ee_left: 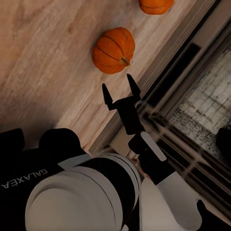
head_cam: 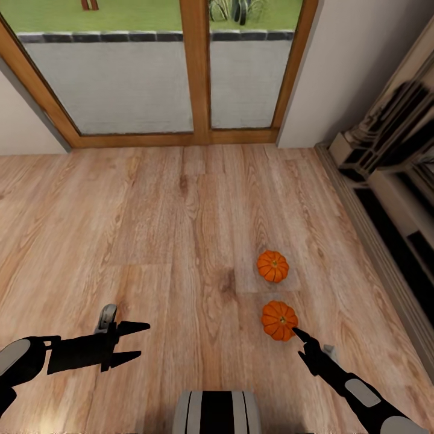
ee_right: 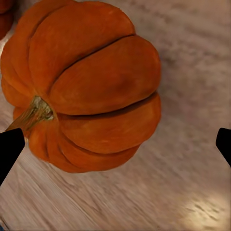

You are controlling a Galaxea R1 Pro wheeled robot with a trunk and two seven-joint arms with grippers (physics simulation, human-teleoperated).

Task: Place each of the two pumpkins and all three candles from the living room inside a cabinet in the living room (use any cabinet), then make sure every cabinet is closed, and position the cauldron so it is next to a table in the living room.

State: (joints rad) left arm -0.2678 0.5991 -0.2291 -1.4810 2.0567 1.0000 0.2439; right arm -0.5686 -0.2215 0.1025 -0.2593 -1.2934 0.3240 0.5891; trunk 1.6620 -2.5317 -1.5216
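Observation:
Two orange ribbed pumpkins lie on the wooden floor, the nearer pumpkin just in front of the farther pumpkin. My right gripper is open, pointing at the nearer pumpkin from close by, with its fingertips spread wide to either side of it and not touching it. My left gripper hovers open and empty over bare floor at the left. The candles, cabinet, cauldron and table are out of view.
A wood-framed glass door closes off the far side. A fireplace runs along the right wall, close to the pumpkins. My base shows at the bottom. Wooden floor stretches left and ahead.

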